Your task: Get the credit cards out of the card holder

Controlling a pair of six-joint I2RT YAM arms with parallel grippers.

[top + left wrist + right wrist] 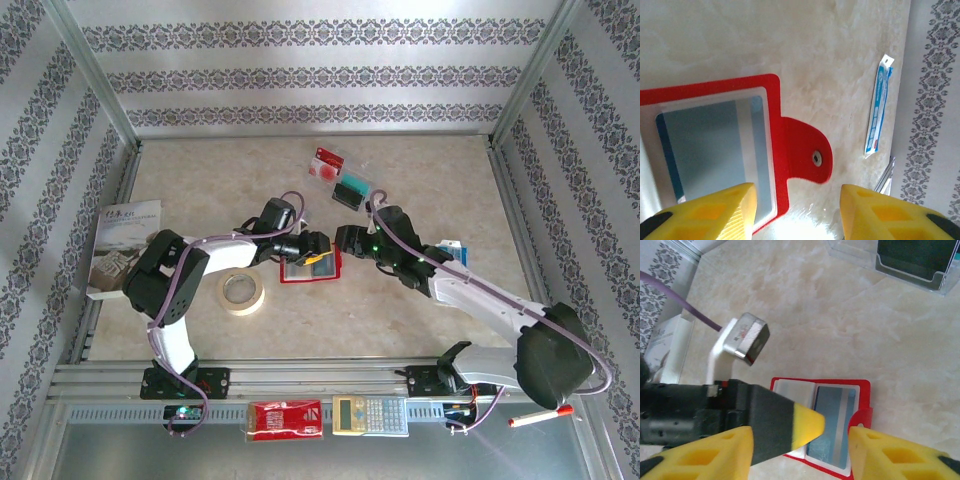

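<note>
From above, one card holder lies open under the left gripper, with the right gripper just beside it. Two credit cards sit in a clear plastic tray beyond the right gripper: a red-and-white card and a teal-and-black card. One tape roll sits near the left arm.

On the left wrist camera, the left gripper's two yellow fingers stand wide apart. One hangs over the holder's clear pocket and the other over bare table. One blue card sits in that pocket. One blue-and-white pack lies well apart, off past the far finger.

On the right wrist camera, the right gripper's jaws are spread with nothing gripped. The left gripper's black, yellow-tipped finger reaches between them over the holder. The blue card shows in its pocket just ahead.
</note>
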